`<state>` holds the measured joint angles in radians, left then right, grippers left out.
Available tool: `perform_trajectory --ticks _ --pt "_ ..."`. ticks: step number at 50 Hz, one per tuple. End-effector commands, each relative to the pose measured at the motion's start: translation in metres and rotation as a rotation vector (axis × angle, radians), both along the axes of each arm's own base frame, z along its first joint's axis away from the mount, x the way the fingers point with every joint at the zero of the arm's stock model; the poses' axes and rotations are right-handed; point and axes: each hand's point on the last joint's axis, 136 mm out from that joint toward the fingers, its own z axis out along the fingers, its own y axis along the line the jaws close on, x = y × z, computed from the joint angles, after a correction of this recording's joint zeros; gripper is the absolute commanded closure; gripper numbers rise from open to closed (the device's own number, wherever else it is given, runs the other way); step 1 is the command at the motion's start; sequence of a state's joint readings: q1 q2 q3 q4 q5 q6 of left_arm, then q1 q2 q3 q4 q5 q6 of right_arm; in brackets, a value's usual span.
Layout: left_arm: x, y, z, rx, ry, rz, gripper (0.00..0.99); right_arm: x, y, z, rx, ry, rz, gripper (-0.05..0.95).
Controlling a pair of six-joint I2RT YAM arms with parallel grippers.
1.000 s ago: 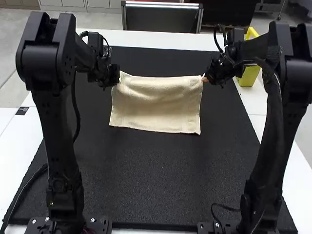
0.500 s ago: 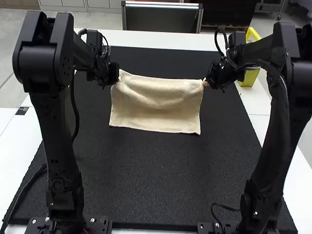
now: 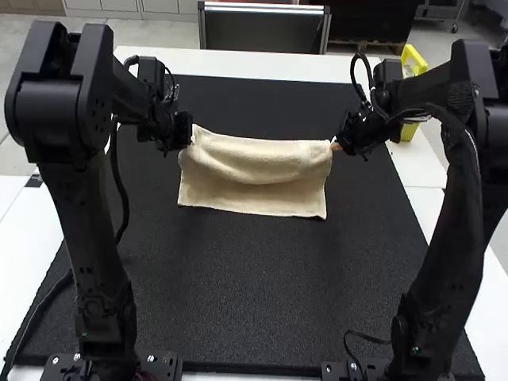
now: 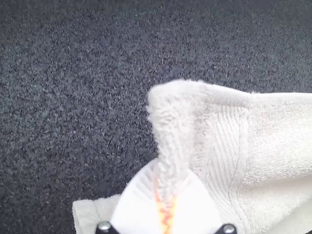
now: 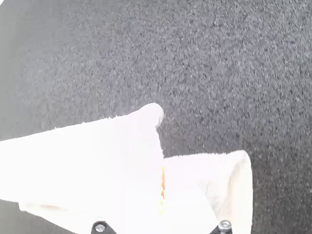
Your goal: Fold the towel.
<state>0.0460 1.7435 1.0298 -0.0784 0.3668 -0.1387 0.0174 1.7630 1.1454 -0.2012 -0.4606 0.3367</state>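
Note:
A cream towel (image 3: 254,171) hangs between the grippers in the high view, its far edge lifted and bulging over the part that lies flat nearer the arms. My left gripper (image 3: 190,138) holds its far left corner; my right gripper (image 3: 336,145) holds the far right corner. In the left wrist view, the white ribbed fingers of my left gripper (image 4: 166,207) are closed on the towel's corner (image 4: 175,117). The right wrist view has my right gripper (image 5: 163,207) pinching the towel (image 5: 97,151) at its corner, very bright there.
A black mat (image 3: 246,294) covers most of the white table (image 3: 270,65). Behind the right arm, a yellow container (image 3: 409,127) stands at the table's right side. A cable (image 3: 40,305) lies beside the left arm's base.
The towel's held edge has come toward the arm bases, with both grippers moving along. The towel bulges more, while its near edge stays in place.

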Motion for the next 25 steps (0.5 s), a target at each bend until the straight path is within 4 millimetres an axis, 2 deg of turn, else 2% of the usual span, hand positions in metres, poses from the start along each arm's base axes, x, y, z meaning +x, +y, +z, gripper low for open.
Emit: perform_trajectory --ticks 1,11,25 --pt "-0.007 0.004 0.009 0.013 -0.027 -0.010 0.974 -0.003 -0.006 0.016 0.003 -0.039 -0.017 0.92" --pt "-0.021 0.004 -0.004 0.013 -0.001 -0.015 0.972 -0.014 -0.006 0.010 0.002 -0.022 -0.016 0.92" --pt "-0.030 0.007 -0.016 0.024 0.015 -0.021 0.974 -0.029 -0.013 -0.010 -0.007 0.017 -0.033 0.92"
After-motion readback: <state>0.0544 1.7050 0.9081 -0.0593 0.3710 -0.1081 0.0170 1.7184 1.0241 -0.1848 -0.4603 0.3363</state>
